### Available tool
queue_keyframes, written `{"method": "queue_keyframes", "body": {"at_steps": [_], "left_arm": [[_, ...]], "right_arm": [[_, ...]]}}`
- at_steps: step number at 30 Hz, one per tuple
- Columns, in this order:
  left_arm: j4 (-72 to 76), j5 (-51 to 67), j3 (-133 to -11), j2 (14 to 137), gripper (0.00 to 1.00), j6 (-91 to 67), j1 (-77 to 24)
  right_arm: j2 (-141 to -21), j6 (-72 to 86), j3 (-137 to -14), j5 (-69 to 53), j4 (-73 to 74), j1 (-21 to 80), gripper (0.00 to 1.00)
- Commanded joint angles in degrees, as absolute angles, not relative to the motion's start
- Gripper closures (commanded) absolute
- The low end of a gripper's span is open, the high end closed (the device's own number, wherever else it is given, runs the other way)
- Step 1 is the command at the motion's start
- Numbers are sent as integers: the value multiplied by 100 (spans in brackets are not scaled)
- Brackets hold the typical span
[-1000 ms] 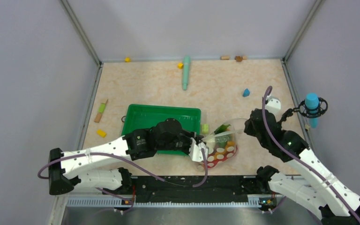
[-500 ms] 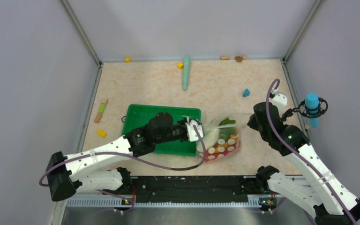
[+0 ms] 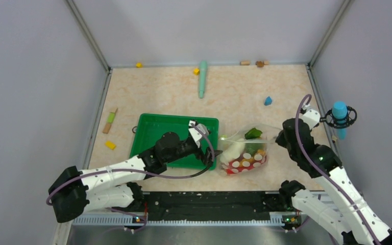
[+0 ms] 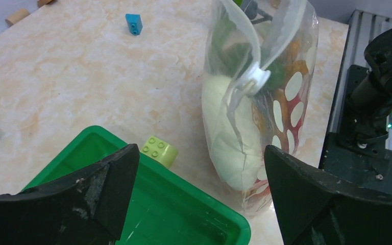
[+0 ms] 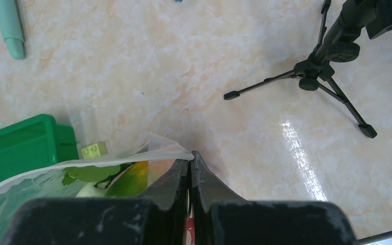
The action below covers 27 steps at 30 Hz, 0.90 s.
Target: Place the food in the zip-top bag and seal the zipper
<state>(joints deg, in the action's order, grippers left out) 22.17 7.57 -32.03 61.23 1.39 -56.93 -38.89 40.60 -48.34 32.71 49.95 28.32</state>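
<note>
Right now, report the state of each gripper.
Left gripper: open, holding nothing.
Right gripper: shut on the mouth edge of the zip-top bag.

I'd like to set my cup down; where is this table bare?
The widest bare stretch lies behind the green tray, left of the teal stick. Another lies between that stick and the blue block. The near edge is crowded: the tray, the zip-top bag, the open left gripper and the right gripper pinching the bag's edge.
</note>
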Motion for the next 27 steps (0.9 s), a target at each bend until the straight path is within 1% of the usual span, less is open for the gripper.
{"method": "queue_keyframes", "body": {"at_steps": [1, 4, 7, 9, 10, 13, 16, 18, 21, 25, 27], "left_arm": [[3617, 838, -2981, 6179, 2, -763, -5492], [3657, 1164, -3135, 6312, 3, -1163, -5243], [3855, 1453, -3133, 6369, 4, -1221, -5168], [4014, 1645, -3124, 6451, 7, -1135, -5168], [4046, 1700, -3139, 6497, 10, -1077, -5168], [4131, 1845, -3182, 6645, 22, -850, -5168], [4157, 2086, -3262, 6766, 41, -771, -5168], [4231, 2278, -3271, 6790, 50, -757, -5168], [4397, 2355, -3216, 6774, 54, -795, -5168], [4863, 2437, -3078, 6816, 56, -916, -5168], [4887, 2496, -3105, 6862, 60, -930, -5168]], "right_arm": [[-3721, 3932, -4805, 3081, 4799, 2799, 100], [-3707, 3921, -4790, 3045, 4790, 2795, 100], [-3680, 3914, -4794, 3007, 4775, 2795, 100], [-3638, 3915, -4780, 2971, 4728, 2795, 100], [-3629, 3904, -4767, 2912, 4702, 2795, 100], [-3607, 3878, -4770, 2803, 4668, 2795, 100], [-3583, 3853, -4764, 2757, 4662, 2795, 100], [-3562, 3857, -4755, 2752, 4674, 2797, 100], [-3514, 3863, -4755, 2758, 4669, 2800, 100], [-3454, 3867, -4755, 2772, 4682, 2791, 100], [-3428, 3880, -4742, 2777, 4701, 2795, 100]]}}
